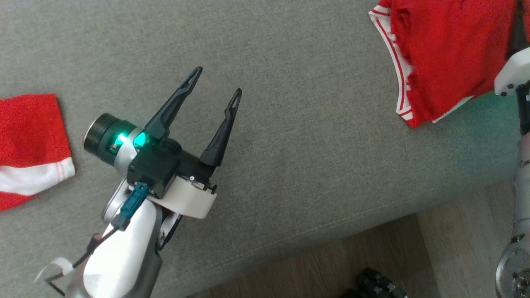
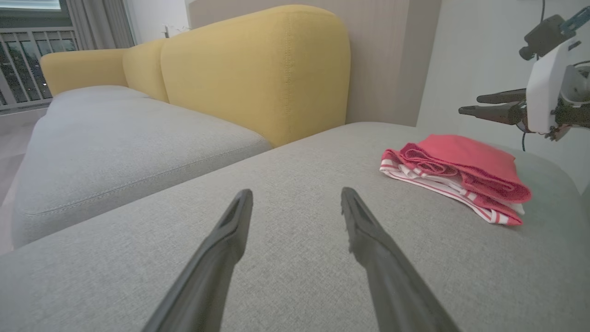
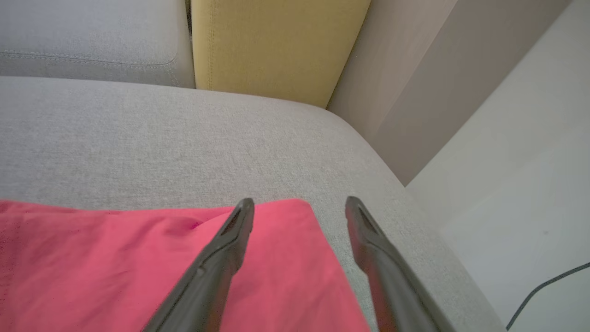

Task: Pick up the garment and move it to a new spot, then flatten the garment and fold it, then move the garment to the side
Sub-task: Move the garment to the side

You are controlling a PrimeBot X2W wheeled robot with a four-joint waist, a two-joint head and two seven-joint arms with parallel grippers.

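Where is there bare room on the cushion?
Bare: the middle of the cushion, between the red cloth at the left edge and the folded garment at the right; the open left gripper hovers there. Crowded: the right end, garment under the open right gripper.

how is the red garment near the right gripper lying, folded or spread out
Folded: the red garment sits on the grey cushion as a compact stack, several layers and white-striped edges showing along its side.
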